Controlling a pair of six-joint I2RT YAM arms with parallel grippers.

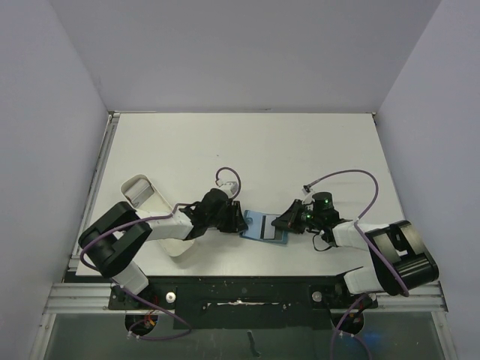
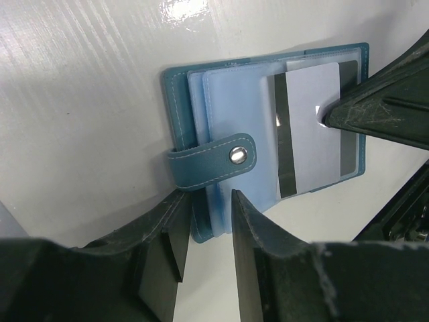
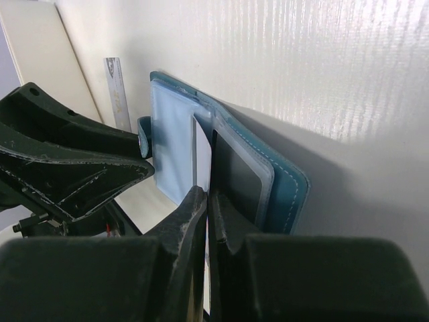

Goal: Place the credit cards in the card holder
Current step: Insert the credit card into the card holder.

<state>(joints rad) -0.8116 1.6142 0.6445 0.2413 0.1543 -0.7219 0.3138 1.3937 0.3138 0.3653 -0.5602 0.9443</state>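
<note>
The teal card holder [image 1: 257, 225] lies open on the white table between both arms, its strap and snap stud [image 2: 238, 155] folded across the pale plastic sleeves. My left gripper [image 2: 208, 201] is part open at the holder's near edge, with cover and sleeves between its fingers. A whitish credit card [image 2: 312, 127] with a dark stripe sits partly inside a sleeve on the holder's right half. My right gripper [image 3: 208, 194] is shut on that card's outer edge [image 3: 203, 157]. In the top view the left gripper [image 1: 241, 221] and right gripper [image 1: 283, 223] face each other across the holder.
A long white oblong tray [image 1: 146, 196] lies under the left arm, toward the table's left side. Purple cables [image 1: 341, 174] loop above both wrists. The table's metal front rail [image 1: 240, 289] runs along the near edge.
</note>
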